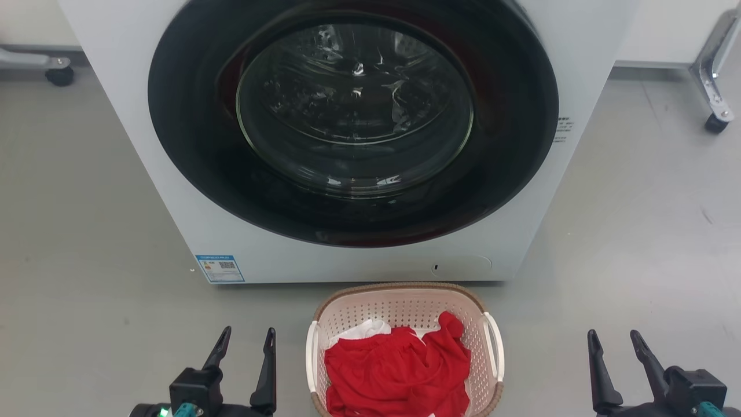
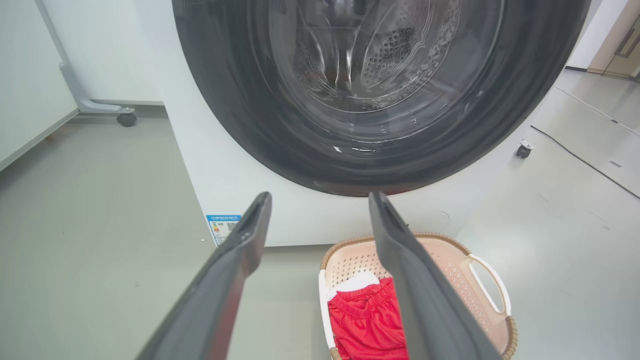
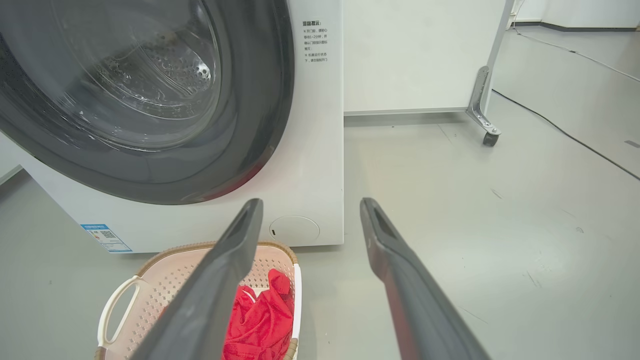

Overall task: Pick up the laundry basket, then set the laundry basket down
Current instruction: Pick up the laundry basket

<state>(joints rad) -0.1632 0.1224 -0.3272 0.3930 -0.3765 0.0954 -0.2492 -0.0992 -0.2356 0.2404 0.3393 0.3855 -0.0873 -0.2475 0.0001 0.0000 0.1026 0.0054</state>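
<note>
A white washer (image 1: 370, 145) dominates the upper frame; at bottom centre the laundry basket (image 1: 399, 288) sits on the floor (image 1: 87, 260) just before it, holding red clothing (image 1: 399, 370). The left tool (image 1: 248, 331) and right tool (image 1: 613, 333) flank it, spread open and empty, apparently poised for its handles.

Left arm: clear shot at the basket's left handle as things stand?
Probably yes. The left end effector is open beside the laundry basket, with just floor between it and the white left handle. The red clothes lie inside, off the handle.
</note>
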